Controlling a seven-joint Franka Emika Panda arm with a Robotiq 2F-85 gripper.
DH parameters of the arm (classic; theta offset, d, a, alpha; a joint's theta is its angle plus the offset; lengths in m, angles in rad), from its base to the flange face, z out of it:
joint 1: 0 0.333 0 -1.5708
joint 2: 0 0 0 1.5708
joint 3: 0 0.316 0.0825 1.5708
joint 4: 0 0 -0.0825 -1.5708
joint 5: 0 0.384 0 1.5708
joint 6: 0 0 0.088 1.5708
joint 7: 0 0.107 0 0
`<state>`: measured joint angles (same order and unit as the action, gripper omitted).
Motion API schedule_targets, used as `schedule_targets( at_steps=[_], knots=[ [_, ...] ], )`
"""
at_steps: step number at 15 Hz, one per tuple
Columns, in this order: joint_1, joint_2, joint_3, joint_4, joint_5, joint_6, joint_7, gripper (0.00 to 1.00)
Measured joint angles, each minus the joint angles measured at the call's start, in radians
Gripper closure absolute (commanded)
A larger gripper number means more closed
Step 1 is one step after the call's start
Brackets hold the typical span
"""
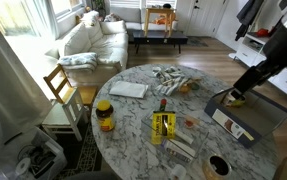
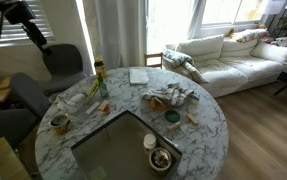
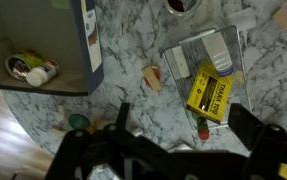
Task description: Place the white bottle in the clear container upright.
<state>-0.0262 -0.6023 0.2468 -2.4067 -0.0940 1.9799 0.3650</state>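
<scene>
The dark grey container (image 1: 255,118) stands on the marble table by the arm; it also shows in the other exterior view (image 2: 108,150) and at the upper left of the wrist view (image 3: 88,45). The white bottle (image 3: 33,69) sits inside it, in a corner against the wall; it shows as a small white shape in both exterior views (image 1: 229,126) (image 2: 150,141). I cannot tell whether it stands or lies. My gripper (image 3: 183,125) is open and empty, above the table beside the container and apart from the bottle. It hangs over the container's edge in an exterior view (image 1: 239,96).
A flat yellow packet (image 3: 215,98) (image 1: 163,126) lies in a clear bin in mid-table, with a small red-and-green item (image 3: 201,128) at its end. An amber jar with a yellow lid (image 1: 104,114), a crumpled cloth (image 2: 169,97), a white pad (image 1: 129,89) and a dark bowl (image 1: 218,165) share the table.
</scene>
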Motion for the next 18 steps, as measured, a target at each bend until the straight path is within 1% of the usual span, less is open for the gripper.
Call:
schedule_targets(
  at_steps=[2, 4, 6, 8, 11, 15, 16, 18],
  knots=[
    [0.019, 0.069, -0.047, -0.012, 0.0, 0.122, -0.096, 0.0],
    [0.039, 0.148, -0.094, -0.012, 0.009, 0.216, -0.205, 0.0],
    [0.062, 0.23, -0.135, -0.009, 0.041, 0.287, -0.321, 0.0],
    [0.09, 0.309, -0.166, -0.003, 0.096, 0.34, -0.44, 0.0],
    [0.129, 0.417, -0.189, 0.013, 0.194, 0.368, -0.622, 0.0],
    [0.164, 0.529, -0.19, 0.054, 0.308, 0.347, -0.846, 0.0],
    [0.168, 0.55, -0.19, 0.066, 0.319, 0.334, -0.878, 0.0],
    [0.169, 0.576, -0.189, 0.081, 0.323, 0.329, -0.899, 0.0]
  ],
)
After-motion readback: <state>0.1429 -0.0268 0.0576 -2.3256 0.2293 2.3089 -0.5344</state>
